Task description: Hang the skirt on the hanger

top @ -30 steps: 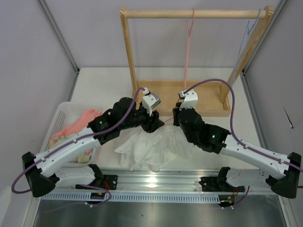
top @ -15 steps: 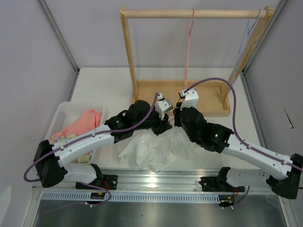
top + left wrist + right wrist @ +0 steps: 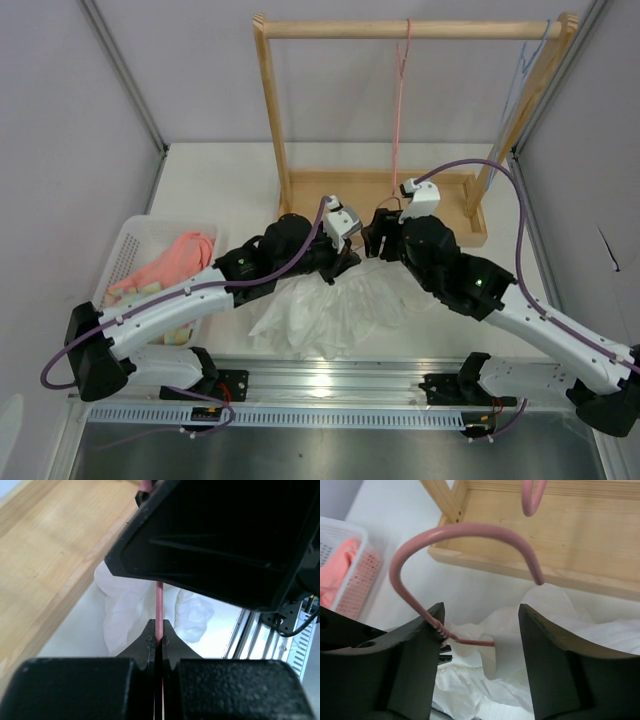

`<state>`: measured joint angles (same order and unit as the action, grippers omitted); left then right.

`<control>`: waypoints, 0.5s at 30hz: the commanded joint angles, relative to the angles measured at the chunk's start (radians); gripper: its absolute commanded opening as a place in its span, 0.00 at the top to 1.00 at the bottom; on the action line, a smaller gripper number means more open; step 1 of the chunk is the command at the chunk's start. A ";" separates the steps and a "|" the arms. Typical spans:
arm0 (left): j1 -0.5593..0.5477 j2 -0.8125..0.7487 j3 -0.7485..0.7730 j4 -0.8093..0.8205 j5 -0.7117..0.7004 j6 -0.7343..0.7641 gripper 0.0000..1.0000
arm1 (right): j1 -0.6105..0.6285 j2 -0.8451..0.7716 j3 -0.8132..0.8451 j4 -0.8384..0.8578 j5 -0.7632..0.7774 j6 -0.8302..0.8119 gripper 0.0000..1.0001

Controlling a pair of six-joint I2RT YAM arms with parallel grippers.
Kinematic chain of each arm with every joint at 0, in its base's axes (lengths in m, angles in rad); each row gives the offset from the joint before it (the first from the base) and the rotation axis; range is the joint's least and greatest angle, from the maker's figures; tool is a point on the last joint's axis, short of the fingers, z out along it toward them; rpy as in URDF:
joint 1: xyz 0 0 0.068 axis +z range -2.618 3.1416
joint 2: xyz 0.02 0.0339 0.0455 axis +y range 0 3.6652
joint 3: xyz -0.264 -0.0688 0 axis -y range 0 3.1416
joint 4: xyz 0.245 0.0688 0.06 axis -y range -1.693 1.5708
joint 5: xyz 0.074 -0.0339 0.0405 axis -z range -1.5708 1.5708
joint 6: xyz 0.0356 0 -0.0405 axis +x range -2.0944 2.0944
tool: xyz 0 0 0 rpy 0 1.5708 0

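Note:
The white skirt (image 3: 325, 308) lies crumpled on the table in front of both arms, and it shows under the jaws in both wrist views (image 3: 470, 690). The salmon-pink hanger (image 3: 465, 530) stands above it. Its hook curves over, and its twisted neck leans against one finger (image 3: 427, 630) of my right gripper (image 3: 481, 609), which is open around it. One wire of the hanger runs into the skirt fabric. My left gripper (image 3: 158, 630) is shut on a straight length of the hanger's wire (image 3: 159, 602). In the top view both grippers meet above the skirt's far edge, and they hide most of the hanger.
A wooden rack (image 3: 270, 110) with a tray base (image 3: 335, 190) stands behind the grippers. A deeper pink hanger (image 3: 400, 90) hangs from its bar and a light blue one (image 3: 520, 80) at its right post. A white basket (image 3: 125, 250) of pink and yellow clothes (image 3: 178, 255) sits left.
My left gripper has moved right to the hanger and shut on its wire. My right gripper has opened, letting go of the hanger's neck, and shifted slightly right.

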<state>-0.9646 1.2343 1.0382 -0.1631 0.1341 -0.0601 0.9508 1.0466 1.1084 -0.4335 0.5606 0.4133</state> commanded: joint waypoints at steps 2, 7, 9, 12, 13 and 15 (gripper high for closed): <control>-0.003 -0.117 0.062 -0.030 -0.064 0.005 1.00 | -0.099 -0.120 0.022 -0.085 0.030 0.028 0.30; -0.002 -0.159 0.054 -0.062 -0.079 -0.003 1.00 | -0.126 -0.128 -0.027 -0.105 0.015 0.056 0.32; -0.002 -0.160 0.060 -0.084 -0.076 0.003 1.00 | -0.130 -0.155 -0.048 -0.068 -0.002 0.064 0.24; -0.002 -0.148 0.057 -0.119 -0.073 0.008 1.00 | -0.184 -0.168 -0.035 -0.018 -0.133 0.041 0.18; -0.002 -0.153 0.042 -0.113 -0.073 0.005 1.00 | -0.202 -0.163 -0.006 -0.013 -0.158 0.033 0.18; -0.002 -0.163 0.031 -0.095 -0.086 0.000 1.00 | -0.205 -0.155 0.013 0.018 -0.211 0.012 0.16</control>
<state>-0.9806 1.1671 1.0603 -0.2344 0.0975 -0.0608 0.8299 0.9276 1.0622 -0.4343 0.2409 0.4580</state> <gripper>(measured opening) 0.036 0.837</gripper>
